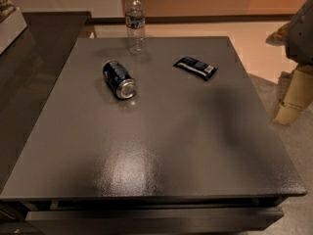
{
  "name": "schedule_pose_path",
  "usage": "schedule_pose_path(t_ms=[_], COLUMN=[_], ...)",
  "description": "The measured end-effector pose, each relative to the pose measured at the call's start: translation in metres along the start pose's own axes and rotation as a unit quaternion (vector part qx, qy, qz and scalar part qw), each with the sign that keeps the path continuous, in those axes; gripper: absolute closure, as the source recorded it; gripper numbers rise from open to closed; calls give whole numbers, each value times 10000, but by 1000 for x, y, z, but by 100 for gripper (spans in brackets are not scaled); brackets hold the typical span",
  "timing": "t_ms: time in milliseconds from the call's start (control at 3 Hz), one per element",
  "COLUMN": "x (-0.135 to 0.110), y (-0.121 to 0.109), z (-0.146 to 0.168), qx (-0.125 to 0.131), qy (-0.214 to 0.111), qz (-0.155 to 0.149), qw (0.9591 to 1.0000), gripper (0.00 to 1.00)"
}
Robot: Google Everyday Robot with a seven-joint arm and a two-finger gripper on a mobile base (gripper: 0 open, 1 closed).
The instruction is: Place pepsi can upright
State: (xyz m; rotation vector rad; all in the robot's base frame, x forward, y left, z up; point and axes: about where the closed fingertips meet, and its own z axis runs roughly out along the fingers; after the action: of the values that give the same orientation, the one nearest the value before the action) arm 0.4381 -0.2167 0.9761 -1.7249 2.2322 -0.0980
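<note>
The pepsi can point(119, 80) is dark blue with a silver end. It lies on its side on the far left part of the grey table point(161, 146), with its silver end facing the near right. My arm comes in at the right edge of the camera view. My gripper point(289, 106) hangs there as a pale part beyond the table's right edge, above the floor. It is far to the right of the can and touches nothing.
A clear plastic water bottle point(135, 22) stands upright at the table's far edge, just behind the can. A flat dark blue snack packet point(196, 67) lies to the can's right. A dark counter point(34, 58) adjoins the table on the left.
</note>
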Motion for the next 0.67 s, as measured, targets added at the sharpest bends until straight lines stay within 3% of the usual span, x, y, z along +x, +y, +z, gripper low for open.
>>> schedule_pose_path(t_ms=[667], x=[-4], y=[-4], z=[-1], qx=[-10], qy=[-57], qz=[45], qw=[10000], gripper=[0])
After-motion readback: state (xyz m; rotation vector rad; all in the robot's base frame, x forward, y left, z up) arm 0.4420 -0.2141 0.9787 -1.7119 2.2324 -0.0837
